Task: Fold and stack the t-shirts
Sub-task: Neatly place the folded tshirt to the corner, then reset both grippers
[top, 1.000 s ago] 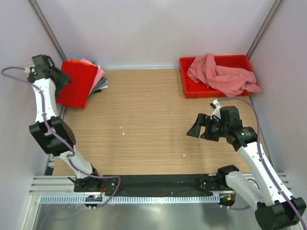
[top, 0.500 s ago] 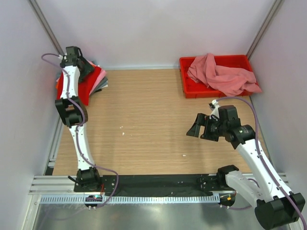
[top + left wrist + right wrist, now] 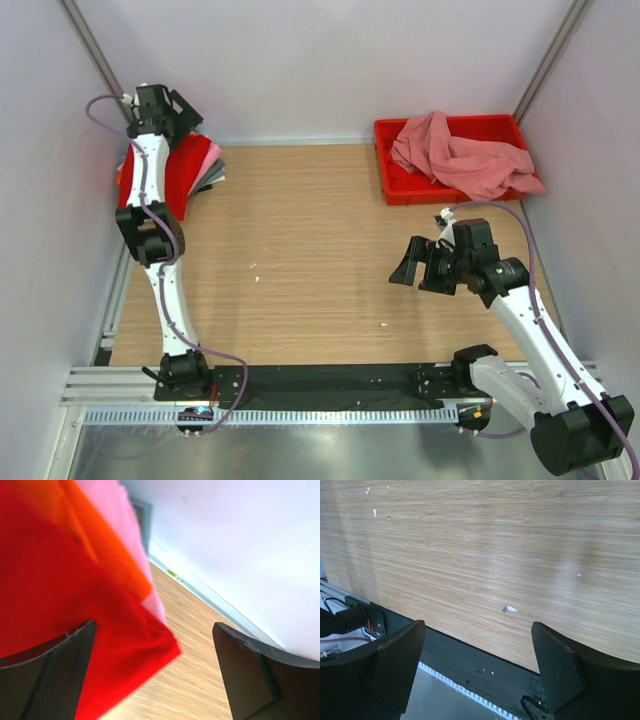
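Our left wrist view bares an orange shirt (image 3: 90, 535) and pink shirt (image 3: 106, 510) under the red shirt (image 3: 60, 605). Our left fingers (image 3: 55, 680) gape over its corner, empty; right fingers (image 3: 395, 665) gape above bench (image 3: 495, 555), dusty shirt (image 3: 460, 160) far beyond them.

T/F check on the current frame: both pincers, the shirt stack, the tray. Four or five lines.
1. The right pincer is open and empty over the wooden table. True.
2. The dusty pink cloth t-shirt lies folded on the stack. False: it lies crumpled in the rigid red plastic tray.
3. The bright red cloth t-shirt tops the folded stack in the far left corner. True.
4. The left pincer is shut on the red t-shirt. False: its jaws stand open over the stack.
5. An orange cloth t-shirt lies under the red one. True.
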